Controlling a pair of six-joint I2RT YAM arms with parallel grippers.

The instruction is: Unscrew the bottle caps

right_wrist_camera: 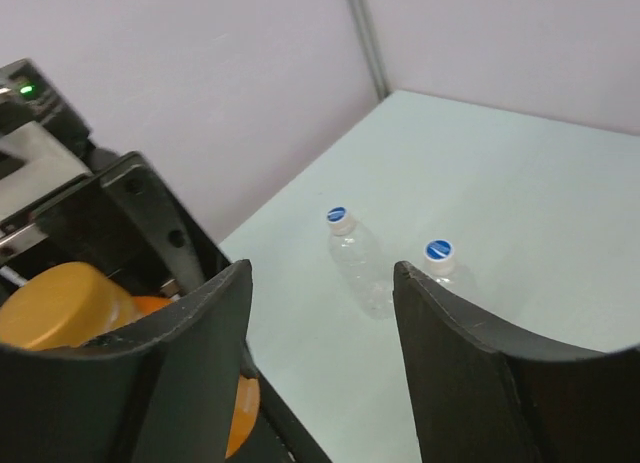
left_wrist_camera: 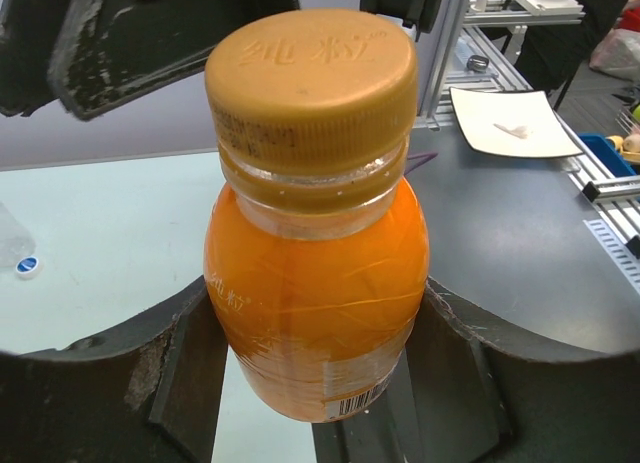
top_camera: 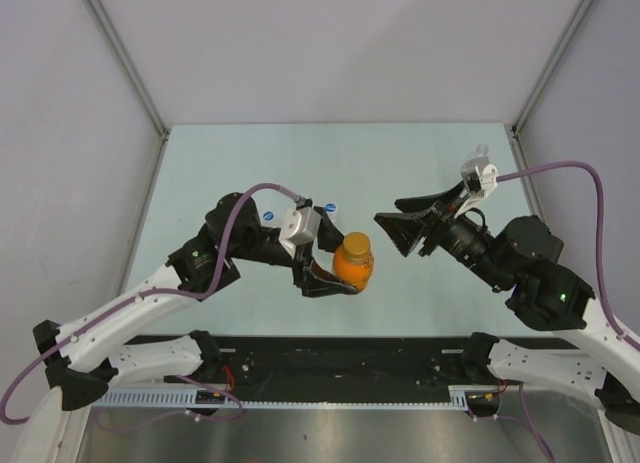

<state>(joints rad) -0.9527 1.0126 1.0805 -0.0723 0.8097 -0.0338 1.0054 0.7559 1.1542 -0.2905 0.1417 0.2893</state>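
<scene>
Holding the full, probably heavy orange bottle mid-body, the left gripper leaves its ribbed cap for the wide right gripper.

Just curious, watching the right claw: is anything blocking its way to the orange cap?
Nothing visible does. Only open air separates the right gripper from the orange cap; the left gripper grips the orange bottle below the cap.

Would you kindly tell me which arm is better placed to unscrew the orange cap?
Right: the right gripper is open near the orange cap, while the left gripper holds the orange bottle.
</scene>
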